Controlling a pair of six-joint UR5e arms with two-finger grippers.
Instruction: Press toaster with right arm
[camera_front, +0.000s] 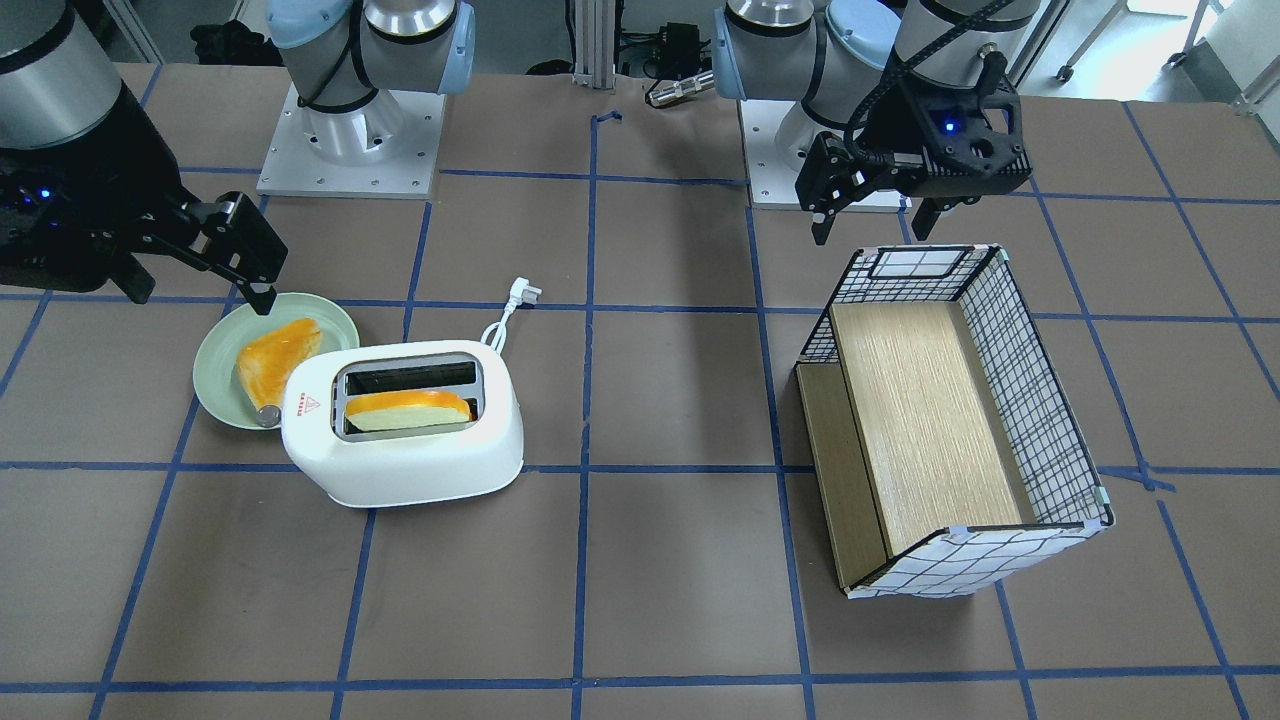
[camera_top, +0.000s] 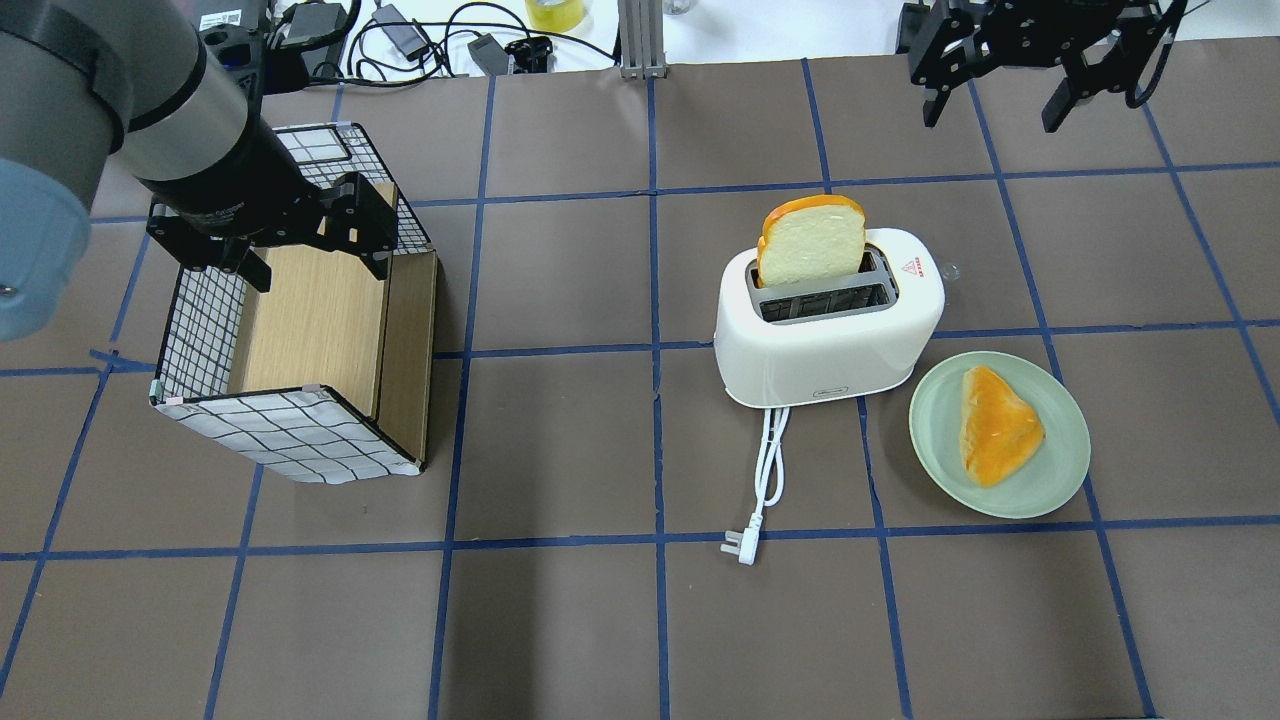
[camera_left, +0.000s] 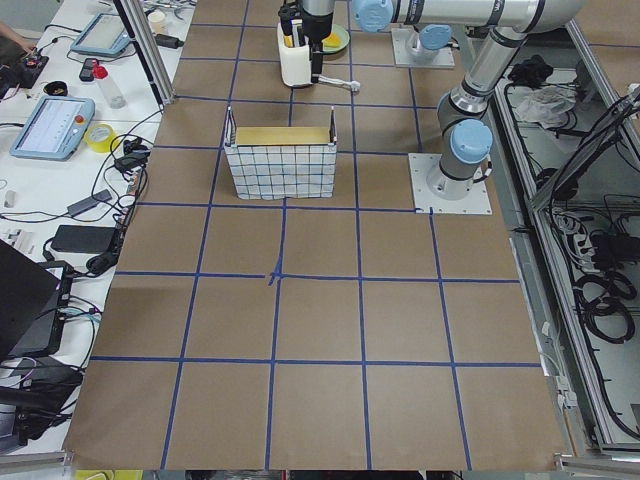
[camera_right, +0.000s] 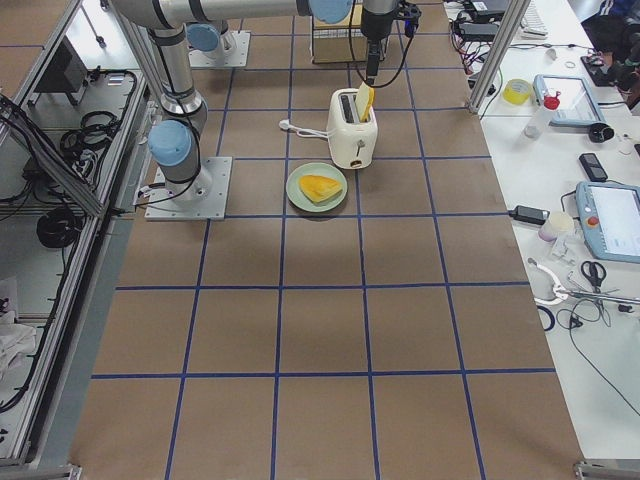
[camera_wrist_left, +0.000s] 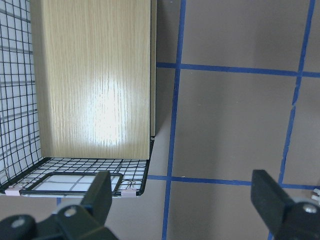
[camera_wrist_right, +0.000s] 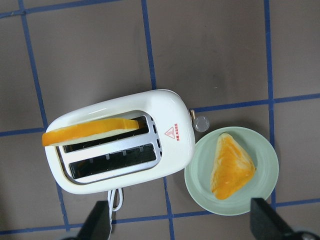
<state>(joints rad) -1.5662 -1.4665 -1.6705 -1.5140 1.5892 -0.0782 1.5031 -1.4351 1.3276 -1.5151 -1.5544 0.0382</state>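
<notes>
The white two-slot toaster (camera_top: 830, 340) stands at the table's middle right, also in the front view (camera_front: 400, 450) and right wrist view (camera_wrist_right: 120, 100). A bread slice (camera_top: 810, 240) stands up out of one slot. The silver knob (camera_wrist_right: 201, 123) sits on the end with the red triangle sticker, toward the plate. The cord and plug (camera_top: 765, 480) trail toward the robot. My right gripper (camera_top: 998, 100) is open and empty, high above and apart from the toaster; it also shows in the front view (camera_front: 240, 260). My left gripper (camera_top: 315, 262) is open and empty over the grid-patterned box.
A green plate (camera_top: 930, 420) with an orange bread piece (camera_top: 995, 425) lies right beside the toaster's knob end. The grid-patterned box (camera_top: 290, 430) with a wood-look inside lies on its side at the left. Cables and gear line the far table edge.
</notes>
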